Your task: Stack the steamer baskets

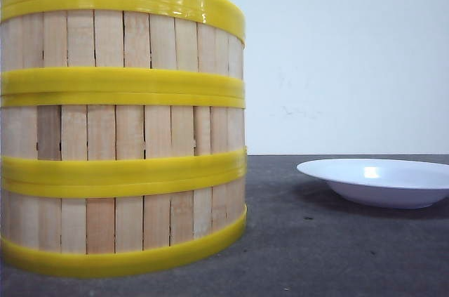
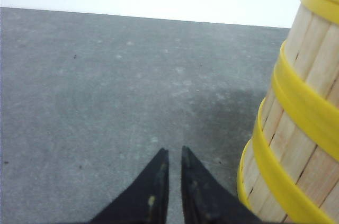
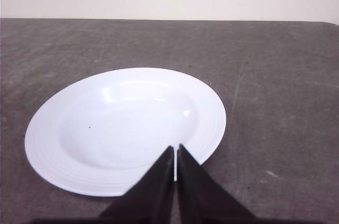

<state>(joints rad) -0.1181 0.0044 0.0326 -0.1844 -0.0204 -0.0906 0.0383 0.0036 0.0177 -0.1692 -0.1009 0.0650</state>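
Front view: three steamer baskets (image 1: 123,125) are seen stacked in one column on the dark table (image 1: 316,255), rims aligned, at the left. A white plate (image 1: 379,181) is set well apart to the right. No gripper is shown here.
Left wrist view: the left gripper (image 2: 175,171) is held just above the bare table, fingers nearly closed with a thin gap, nothing held. The stack (image 2: 296,123) is seen just beside it, not touched.
Right wrist view: the right gripper (image 3: 175,163) is seen above the plate's (image 3: 106,128) near rim, fingers pressed together, nothing gripped.
Step in hand: stacking is judged complete; both arms appear clear of the stack.
Next move: little is called for beyond keeping both arms away so the column is not nudged.
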